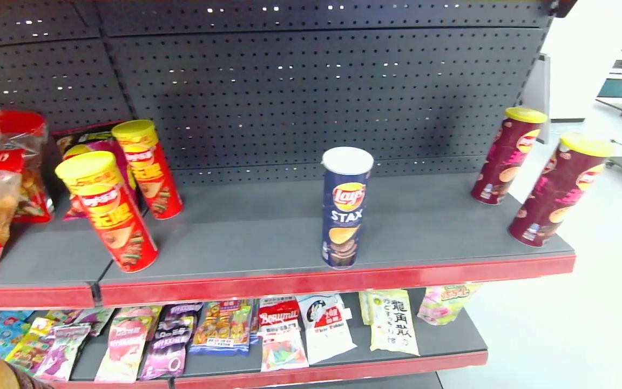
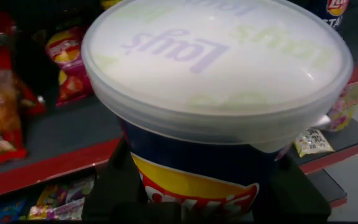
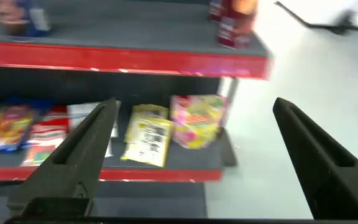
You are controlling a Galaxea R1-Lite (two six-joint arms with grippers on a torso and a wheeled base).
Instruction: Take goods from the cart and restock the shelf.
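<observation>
We have the left end effector (image 2: 207, 196) clamped on a blue can (image 2: 216, 68), white lid facing the wrist camera, fingers (image 2: 120, 186) flanking its body, just off the shelf (image 2: 48, 167). The right end effector (image 3: 194, 109) is spread open, facing lower-shelf candy bags (image 3: 148, 134). A second blue can (image 1: 345, 208) stands upright at the shelf's front edge.

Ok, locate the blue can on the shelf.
Head view: the blue can stands upright near the front edge of the shelf, between red cans to its left and maroon cans to its right.
</observation>
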